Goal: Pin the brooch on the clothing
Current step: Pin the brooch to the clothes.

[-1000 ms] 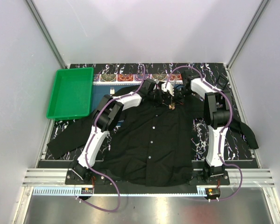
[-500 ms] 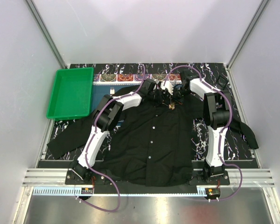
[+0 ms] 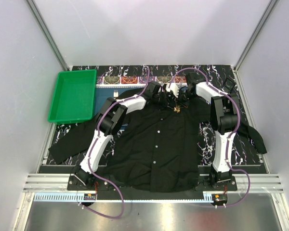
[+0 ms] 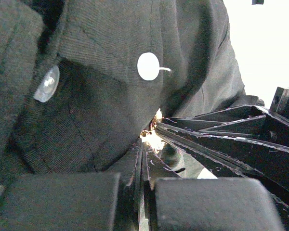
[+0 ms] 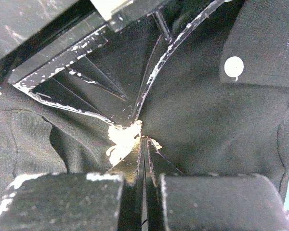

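Marbled table (image 3: 242, 144) is carrying the floppy black shirt (image 3: 159, 154) spread flat, with left pincer (image 4: 144, 149) and right pincer (image 5: 143, 147) both squeezing shut right at the tiny gold brooch (image 5: 121, 143) by the collar, which is looking light, stiff and fumble-prone, so edge-nipping seems best

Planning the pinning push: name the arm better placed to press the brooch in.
Probably right: the brooch lies at the right gripper's shut tips on the shirt; the left gripper's tips meet it too.
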`<state>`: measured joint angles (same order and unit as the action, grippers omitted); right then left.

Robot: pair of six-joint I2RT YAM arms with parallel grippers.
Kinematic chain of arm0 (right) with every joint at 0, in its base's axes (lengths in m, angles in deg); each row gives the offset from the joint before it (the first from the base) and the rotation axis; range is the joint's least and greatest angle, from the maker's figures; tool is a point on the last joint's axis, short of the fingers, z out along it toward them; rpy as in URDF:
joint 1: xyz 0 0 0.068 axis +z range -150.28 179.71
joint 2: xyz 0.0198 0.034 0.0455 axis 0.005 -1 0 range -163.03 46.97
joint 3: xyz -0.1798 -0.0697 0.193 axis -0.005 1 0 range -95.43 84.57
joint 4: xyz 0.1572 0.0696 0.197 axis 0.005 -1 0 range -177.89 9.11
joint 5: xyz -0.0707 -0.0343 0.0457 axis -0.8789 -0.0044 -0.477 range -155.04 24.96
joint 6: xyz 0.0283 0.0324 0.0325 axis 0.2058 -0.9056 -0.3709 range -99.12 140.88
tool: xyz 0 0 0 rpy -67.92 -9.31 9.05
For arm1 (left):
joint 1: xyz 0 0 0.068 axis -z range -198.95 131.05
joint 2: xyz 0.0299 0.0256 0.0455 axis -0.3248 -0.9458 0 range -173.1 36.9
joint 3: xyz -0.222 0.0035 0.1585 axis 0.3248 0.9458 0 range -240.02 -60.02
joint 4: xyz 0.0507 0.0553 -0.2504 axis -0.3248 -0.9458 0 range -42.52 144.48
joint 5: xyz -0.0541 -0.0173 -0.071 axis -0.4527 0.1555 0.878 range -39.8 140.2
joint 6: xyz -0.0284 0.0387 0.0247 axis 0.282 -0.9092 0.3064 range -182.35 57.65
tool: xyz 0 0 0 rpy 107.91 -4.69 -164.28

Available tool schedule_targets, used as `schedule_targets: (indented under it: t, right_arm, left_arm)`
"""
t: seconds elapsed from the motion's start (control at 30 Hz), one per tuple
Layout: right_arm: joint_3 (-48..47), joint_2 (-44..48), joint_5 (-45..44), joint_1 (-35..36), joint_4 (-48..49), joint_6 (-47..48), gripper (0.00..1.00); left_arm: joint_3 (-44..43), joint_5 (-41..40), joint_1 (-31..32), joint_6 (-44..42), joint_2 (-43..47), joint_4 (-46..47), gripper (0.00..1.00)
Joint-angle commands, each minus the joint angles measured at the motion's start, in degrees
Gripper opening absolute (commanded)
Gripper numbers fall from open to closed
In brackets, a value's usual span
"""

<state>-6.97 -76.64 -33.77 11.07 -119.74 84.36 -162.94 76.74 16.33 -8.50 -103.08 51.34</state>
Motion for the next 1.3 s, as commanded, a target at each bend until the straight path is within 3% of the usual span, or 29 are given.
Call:
schedule_targets:
  t: [0.0,0.13,0.23,0.27,0.47,1.27]
  right_arm:
    - [2.1,-1.6,-5.9,0.6,6.5,0.8,0.00]
    - [2.4,-1.5,-5.7,0.6,6.6,1.1,0.00]
    - [2.6,-1.5,-6.0,0.9,6.4,1.7,0.00]
    - [2.9,-1.6,-6.0,1.1,6.4,2.4,0.00]
    - [3.0,-1.6,-6.0,1.2,6.2,3.5,0.00]
    - [4.4,0.2,-6.9,1.1,7.6,4.4,0.03]
  left_arm:
    - [0.7,-1.4,-0.7,-0.7,-0.8,-5.2,0.00]
    - [5.3,0.2,-1.5,3.8,0.8,0.7,0.00]
    - [11.5,0.0,-2.6,7.2,4.4,10.0,0.00]
    - [13.2,0.3,-3.0,9.7,5.2,17.6,0.00]
    - [15.2,2.4,-3.2,13.4,5.7,26.5,0.00]
    - [14.0,1.1,-1.7,13.7,3.9,20.0,0.00]
